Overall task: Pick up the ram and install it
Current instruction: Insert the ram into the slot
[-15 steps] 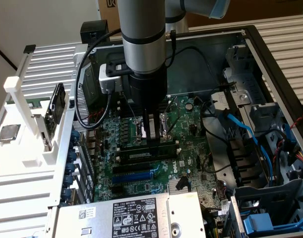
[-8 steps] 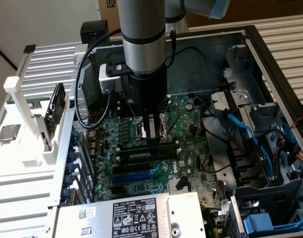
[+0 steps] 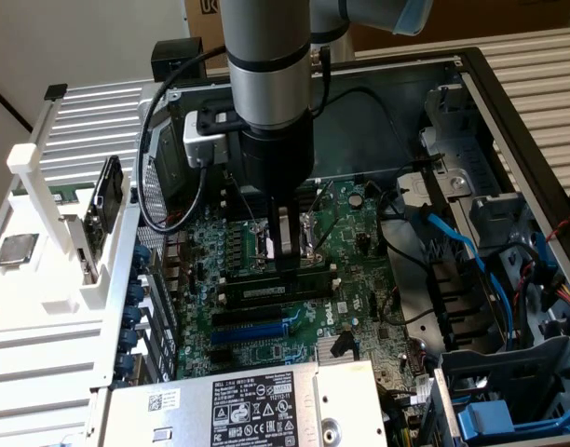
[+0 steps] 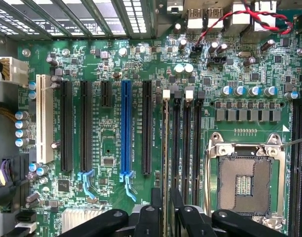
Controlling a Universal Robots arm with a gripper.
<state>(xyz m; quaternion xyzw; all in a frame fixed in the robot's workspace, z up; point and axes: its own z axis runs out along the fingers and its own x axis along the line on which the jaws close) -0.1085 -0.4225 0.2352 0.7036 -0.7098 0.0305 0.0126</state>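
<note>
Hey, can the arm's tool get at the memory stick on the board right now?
Probably yes. The tool hangs right over the memory stick, which lies along the black slots, with nothing between them; the blue cable sits off to the exterior view's right.

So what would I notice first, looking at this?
The big grey arm reaching down into an open computer case, its gripper right above the memory slots on the green motherboard. In the wrist view, the bright blue slot and the empty processor socket stand out.
</note>
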